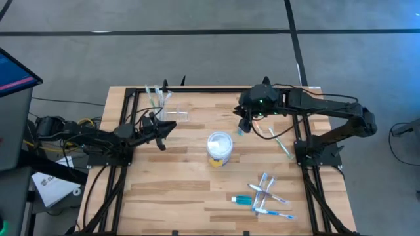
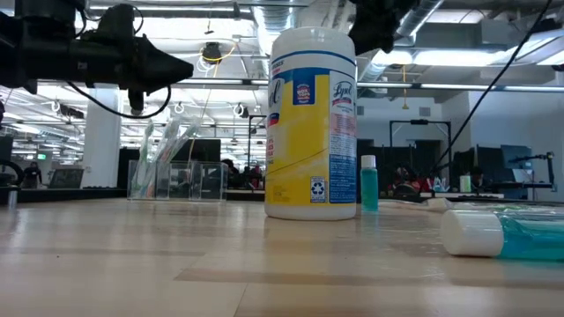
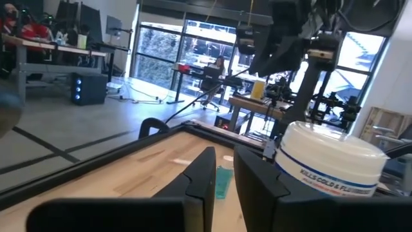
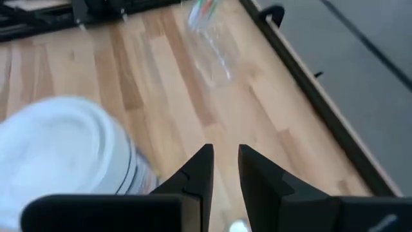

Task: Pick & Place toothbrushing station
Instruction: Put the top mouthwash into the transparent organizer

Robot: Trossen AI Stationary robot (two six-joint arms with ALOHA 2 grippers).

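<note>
High view: toothbrushing station is seen far-left, near the left gripper, while the right gripper hovers far-right, both nearly closed and empty; the light stand could be tipped by a clipped approach.

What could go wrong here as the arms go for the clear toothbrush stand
The toothbrushing station is see-through and sits near the table's far edge, so a grasp may misjudge its walls or nudge it off. The wipes tub stands between the left gripper and right gripper; a sweep across might topple it.
</note>
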